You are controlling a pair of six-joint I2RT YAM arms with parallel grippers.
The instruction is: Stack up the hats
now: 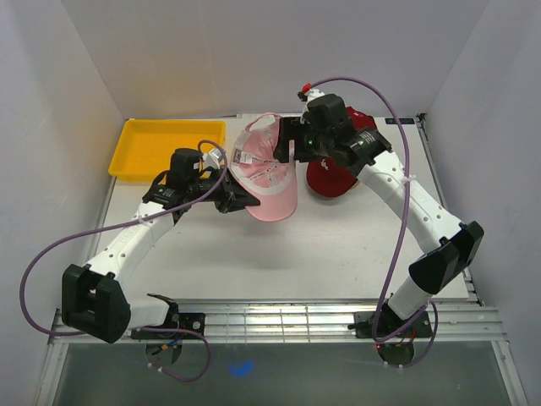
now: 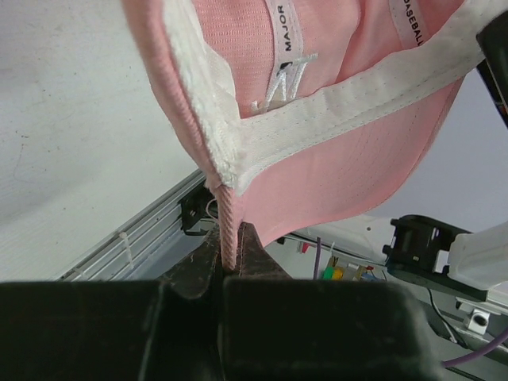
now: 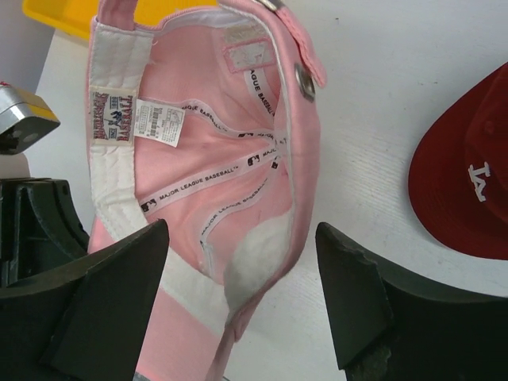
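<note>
left gripper (image 2: pixel 228 260) clamps pink hat (image 1: pixel 269 176); right gripper (image 3: pixel 242 242) spread

You have a white table (image 1: pixel 338 254). A yellow tray (image 1: pixel 161 150) sits on it at your far-left corner. A dark red cap (image 1: pixel 331 181) with a white logo lies on it at the far side, right of centre, partly hidden from above and well apart from the tray.

White table (image 1: pixel 338 254), plain pale walls (image 1: pixel 254 51), soft even light
</note>
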